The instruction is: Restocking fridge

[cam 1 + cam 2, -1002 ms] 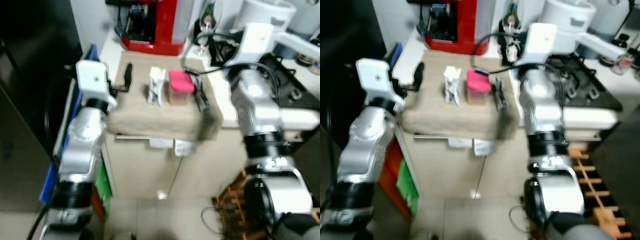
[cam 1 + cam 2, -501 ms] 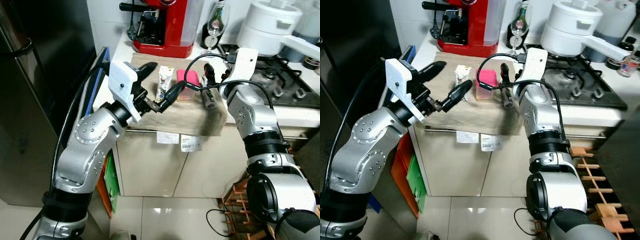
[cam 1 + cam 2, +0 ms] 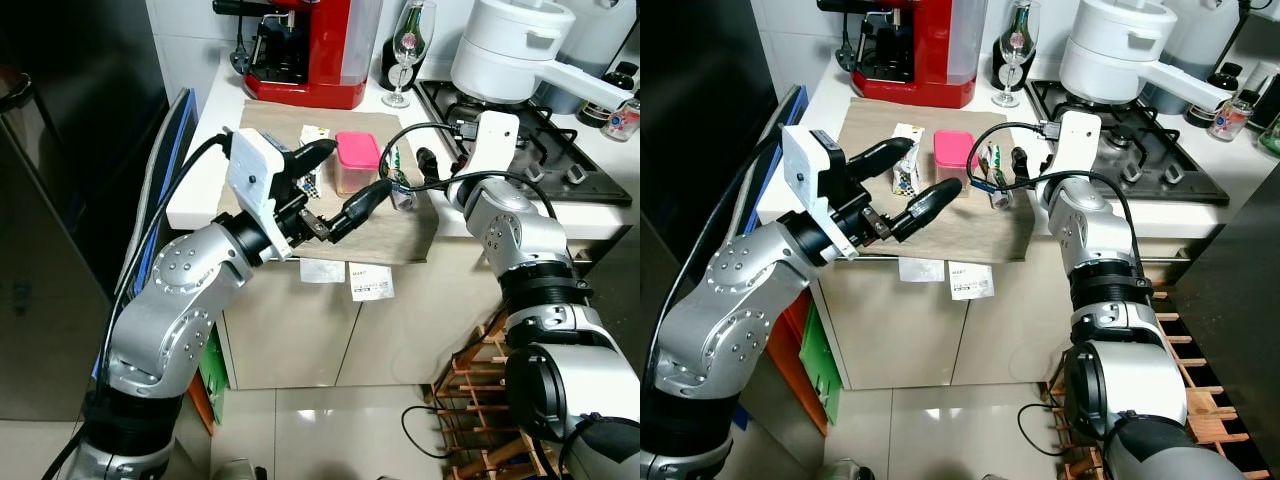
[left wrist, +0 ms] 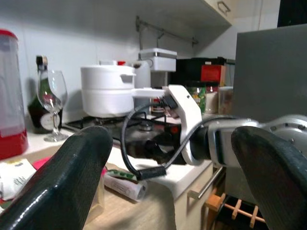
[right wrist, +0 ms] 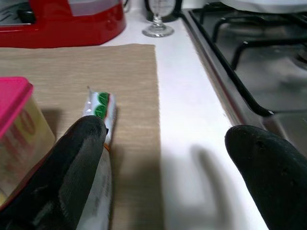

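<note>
1. The left gripper [image 3: 902,186] hangs above the mat's front edge with fingers spread wide, holding nothing; the milk carton [image 3: 905,160] stands at its 12 o'clock, so a careless reach could topple it.
2. The right gripper [image 5: 163,158], fingers wide and empty, sits beside the tube packet [image 5: 100,112], which may roll away.
3. The pink-lidded tub [image 3: 952,155] stands close between them and could get knocked.

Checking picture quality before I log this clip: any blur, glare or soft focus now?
Eye views: sharp, evenly lit, glare on the floor tiles. Left wrist view: dim; near fingers soft. Right wrist view: bright; fingers blurred, packet fairly clear.
</note>
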Robot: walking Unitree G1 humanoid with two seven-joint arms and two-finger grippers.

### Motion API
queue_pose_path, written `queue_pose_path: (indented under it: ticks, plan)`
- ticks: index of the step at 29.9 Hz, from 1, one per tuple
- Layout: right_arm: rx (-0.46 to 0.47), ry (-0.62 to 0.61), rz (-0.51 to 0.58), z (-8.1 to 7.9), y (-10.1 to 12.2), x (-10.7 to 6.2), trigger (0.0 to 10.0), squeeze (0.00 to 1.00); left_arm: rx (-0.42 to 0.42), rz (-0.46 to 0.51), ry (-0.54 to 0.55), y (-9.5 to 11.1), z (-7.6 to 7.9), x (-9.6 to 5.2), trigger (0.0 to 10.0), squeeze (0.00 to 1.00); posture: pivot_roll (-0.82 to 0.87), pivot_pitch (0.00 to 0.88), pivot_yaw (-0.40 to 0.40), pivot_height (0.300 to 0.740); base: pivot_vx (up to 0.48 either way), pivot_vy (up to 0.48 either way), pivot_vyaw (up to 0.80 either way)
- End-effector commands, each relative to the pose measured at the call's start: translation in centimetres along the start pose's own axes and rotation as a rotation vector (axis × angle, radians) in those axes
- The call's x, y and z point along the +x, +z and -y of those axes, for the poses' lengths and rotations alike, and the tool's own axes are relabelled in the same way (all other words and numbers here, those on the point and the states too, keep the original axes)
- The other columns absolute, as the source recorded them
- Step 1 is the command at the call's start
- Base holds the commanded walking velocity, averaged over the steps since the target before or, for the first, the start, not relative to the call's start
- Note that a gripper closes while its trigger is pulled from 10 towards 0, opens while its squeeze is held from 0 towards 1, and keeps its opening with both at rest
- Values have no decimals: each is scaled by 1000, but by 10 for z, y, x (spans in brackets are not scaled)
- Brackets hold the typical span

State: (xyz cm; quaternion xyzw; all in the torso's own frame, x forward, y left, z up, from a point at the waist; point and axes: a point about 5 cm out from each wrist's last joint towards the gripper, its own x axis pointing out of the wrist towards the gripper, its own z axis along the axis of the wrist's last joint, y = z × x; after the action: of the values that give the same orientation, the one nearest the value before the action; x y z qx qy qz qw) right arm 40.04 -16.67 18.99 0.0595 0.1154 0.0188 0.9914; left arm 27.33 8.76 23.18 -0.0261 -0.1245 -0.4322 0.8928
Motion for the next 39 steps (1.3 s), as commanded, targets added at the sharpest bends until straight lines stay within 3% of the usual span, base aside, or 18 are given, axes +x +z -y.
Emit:
queue_pose_path:
  ticks: [1,12,24,34,36,39]
  plan:
    - [-40,27,9,-4,10,1,10000,0,18,-7,-20,0,6,0,10000,0,9,0,-81,740,0,0,0]
    - [-103,89,-21,-14,11,3,10000,0,24,-31,1,-7,12,-5,10000,0,13,0,-126,740,0,0,0]
    - [-53,115,-127,-14,-10,6,10000,0,59,-34,46,-5,8,-9,10000,0,50,0,-158,740,0,0,0]
    - [-47,184,-171,-28,-20,10,10000,0,71,-30,70,-3,9,-12,10000,0,79,0,-173,740,0,0,0]
    - [-38,178,-188,-26,-25,10,10000,0,70,-30,72,-3,9,-12,10000,0,78,0,-174,740,0,0,0]
    - [79,124,-267,-17,-43,9,10000,0,71,-30,74,-3,8,-12,10000,0,75,0,-173,740,0,0,0]
